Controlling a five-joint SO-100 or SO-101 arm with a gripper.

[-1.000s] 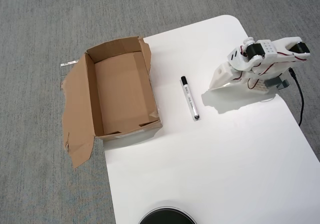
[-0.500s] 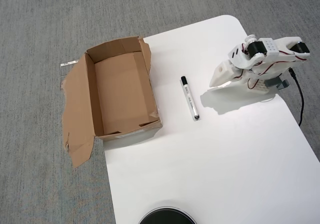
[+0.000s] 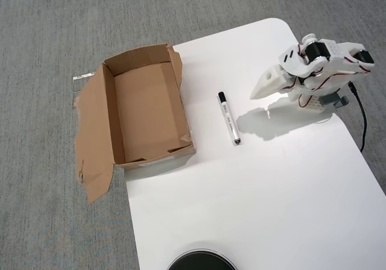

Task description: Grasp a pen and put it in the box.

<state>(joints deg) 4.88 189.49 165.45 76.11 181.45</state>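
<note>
Pen is the thing to pick up, and it lies flat on the white table, all by itself. Its black cap points toward the far side of the overhead view, and its dark tip points toward the near side. Nothing is touching it.

At the very bottom edge, close to us, a dark round thing peeks in. Too little of it shows to say what it is.

A bit farther up, on the left, sits the brown box. It is open and it looks empty. One wide torn flap lies flat beside it, hanging out over the grey carpet. The pen is just to the right of the box, with a strip of bare table between them.

Farther still, on the right, is the white robot arm. Its claw has lifted and swung a little toward the pen since a second ago, and its shadow has slid along too. The claw holds nothing. It comes to one white point, so it is closed.

So the arm seems to be starting its reach. The pen has not moved, and the grab is not yet done.
</note>
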